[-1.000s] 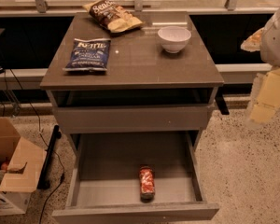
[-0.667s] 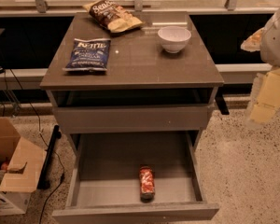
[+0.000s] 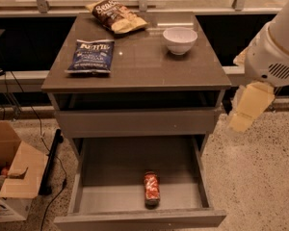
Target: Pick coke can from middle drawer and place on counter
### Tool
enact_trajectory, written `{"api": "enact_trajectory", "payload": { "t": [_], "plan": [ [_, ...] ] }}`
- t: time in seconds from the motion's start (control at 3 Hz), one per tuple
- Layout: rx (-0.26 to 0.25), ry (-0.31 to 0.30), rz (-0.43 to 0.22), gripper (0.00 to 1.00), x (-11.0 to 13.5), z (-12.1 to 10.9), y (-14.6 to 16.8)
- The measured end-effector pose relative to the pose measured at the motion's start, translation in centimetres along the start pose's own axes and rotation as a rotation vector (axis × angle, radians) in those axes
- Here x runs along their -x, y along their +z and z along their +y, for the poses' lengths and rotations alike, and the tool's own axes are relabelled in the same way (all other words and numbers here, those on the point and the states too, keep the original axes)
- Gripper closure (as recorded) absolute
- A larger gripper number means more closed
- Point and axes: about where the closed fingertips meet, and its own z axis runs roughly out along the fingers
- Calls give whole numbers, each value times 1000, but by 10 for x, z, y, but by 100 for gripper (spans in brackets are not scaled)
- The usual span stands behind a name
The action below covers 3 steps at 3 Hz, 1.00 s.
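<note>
One pale gripper point(image 3: 245, 112) hangs off the right side of the cabinet, level with the closed upper drawer front point(image 3: 135, 122) and well apart from anything it must hold. It is open, so I would keep it open for any descent.

The step in hand, as I judge it, is the reach. The can point(image 3: 151, 188) lies on its side in the pulled-out drawer point(image 3: 135, 219), near the front panel and a little right of centre, with its long axis running front to back. It touches neither side wall.

- Come in from above and in front, not sideways. The right wall of the drawer stands between the gripper and the can.
- Turn the wrist so the grip closes across the can's round body, left to right. Closing along its length risks the ends slipping out.
- Lower gently. A lying can will likely roll sideways if nudged.

For the placing, bare counter shows in the middle and front, between the blue chip bag point(image 3: 91, 56) and the white bowl point(image 3: 179, 39). The second chip bag point(image 3: 116, 16) lies at the back.
</note>
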Motion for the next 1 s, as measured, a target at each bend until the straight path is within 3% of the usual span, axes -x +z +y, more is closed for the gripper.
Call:
{"api": "enact_trajectory", "payload": {
  "t": [0.33, 0.67, 1.0],
  "plan": [
    [43, 136, -27, 0, 12, -1, 48],
    [84, 234, -25, 0, 21, -4, 98],
    [143, 338, 16, 0, 13, 0, 148]
  ]
}}
